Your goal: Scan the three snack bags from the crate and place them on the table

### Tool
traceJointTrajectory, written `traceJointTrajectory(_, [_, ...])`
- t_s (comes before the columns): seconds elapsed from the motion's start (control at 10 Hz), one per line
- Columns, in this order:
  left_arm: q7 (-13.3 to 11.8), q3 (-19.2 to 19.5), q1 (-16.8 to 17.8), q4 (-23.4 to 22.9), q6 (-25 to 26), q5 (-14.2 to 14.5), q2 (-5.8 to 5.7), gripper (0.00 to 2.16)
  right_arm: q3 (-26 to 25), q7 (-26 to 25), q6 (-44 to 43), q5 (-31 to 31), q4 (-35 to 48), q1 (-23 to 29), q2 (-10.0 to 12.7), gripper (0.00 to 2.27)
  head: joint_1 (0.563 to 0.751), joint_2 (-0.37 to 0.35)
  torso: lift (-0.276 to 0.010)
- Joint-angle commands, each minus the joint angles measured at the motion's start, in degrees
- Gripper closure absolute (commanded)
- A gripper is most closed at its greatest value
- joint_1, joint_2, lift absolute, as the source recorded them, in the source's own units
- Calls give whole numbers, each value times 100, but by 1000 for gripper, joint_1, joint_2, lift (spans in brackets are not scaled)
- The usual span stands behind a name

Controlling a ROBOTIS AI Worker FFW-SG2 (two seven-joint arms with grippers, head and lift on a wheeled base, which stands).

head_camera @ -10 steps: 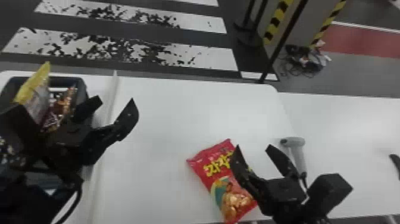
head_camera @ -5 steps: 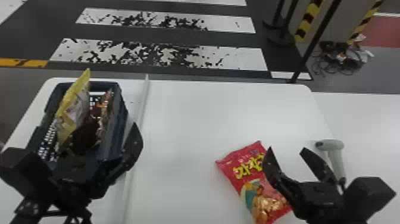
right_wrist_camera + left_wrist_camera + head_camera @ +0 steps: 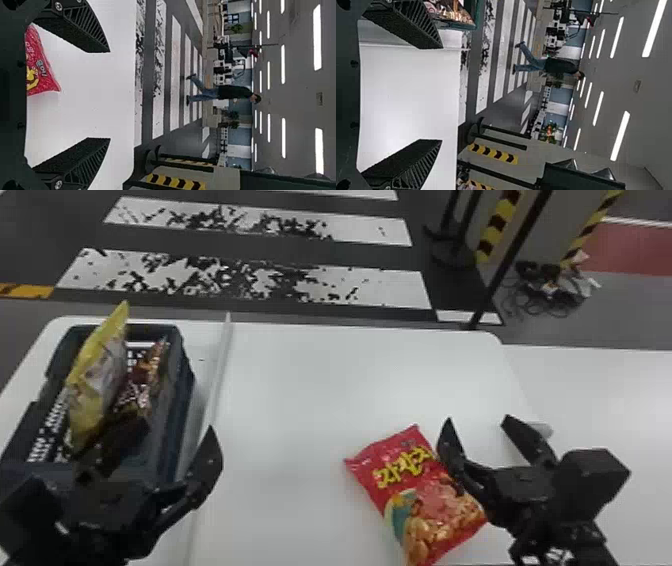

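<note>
In the head view my left gripper (image 3: pixel 176 427) is open at the near end of the dark crate (image 3: pixel 184 400), one finger over its near part and one beyond its right wall. A yellow snack bag (image 3: pixel 100 375) and a brown snack bag (image 3: pixel 145 390) stand inside. My left gripper (image 3: pixel 441 94) has only air between its fingers; beside one are the brown bag (image 3: pixel 455 14) and crate rim (image 3: pixel 474 14). The red snack bag (image 3: pixel 420 500) lies on the table; my right gripper (image 3: pixel 478 419) is open beside it. Near my right gripper (image 3: pixel 109 95), the red bag (image 3: pixel 39 65) shows partly.
A grey-white handheld scanner (image 3: pixel 541 429) lies on the white table (image 3: pixel 310 390), mostly hidden behind my right gripper. A thin raised strip (image 3: pixel 220 375) runs along the table right of the crate. A black pole (image 3: pixel 510 255) stands beyond the far edge.
The head view has shifted. My left gripper has gone left and back toward the crate's near end, uncovering the bags. My right gripper has moved slightly right and farther out, covering the scanner's handle.
</note>
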State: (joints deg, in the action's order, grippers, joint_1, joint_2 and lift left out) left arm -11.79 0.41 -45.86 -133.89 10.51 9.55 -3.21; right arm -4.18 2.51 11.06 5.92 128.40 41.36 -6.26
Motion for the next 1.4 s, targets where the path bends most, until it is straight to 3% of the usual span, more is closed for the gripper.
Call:
traceJointTrajectory(0.0, [-16,-6,7,65,0,21,-39,22,49,268,-3,-513,62,135,-121,90,695,-125,-62])
traceJointTrajectory(0.3, [-34,-32,86,144,0,29,-39,19,506,409,191,-1295,282,346,-332,90,695,-85,-62])
traceJointTrajectory(0.7, [-25,12,148,240,0,47,-74,19,1323,417,1228,-2324,229,390,-912,90,695,-18,-62])
traceJointTrajectory(1.0, [-78,12,236,293,18,100,-74,16,1384,417,1404,-2456,-69,417,-1176,90,695,0,-62])
traceJointTrajectory(1.3, [-95,-14,306,407,18,100,-57,16,1428,417,1421,-2535,-553,232,-1238,90,695,-35,-62])
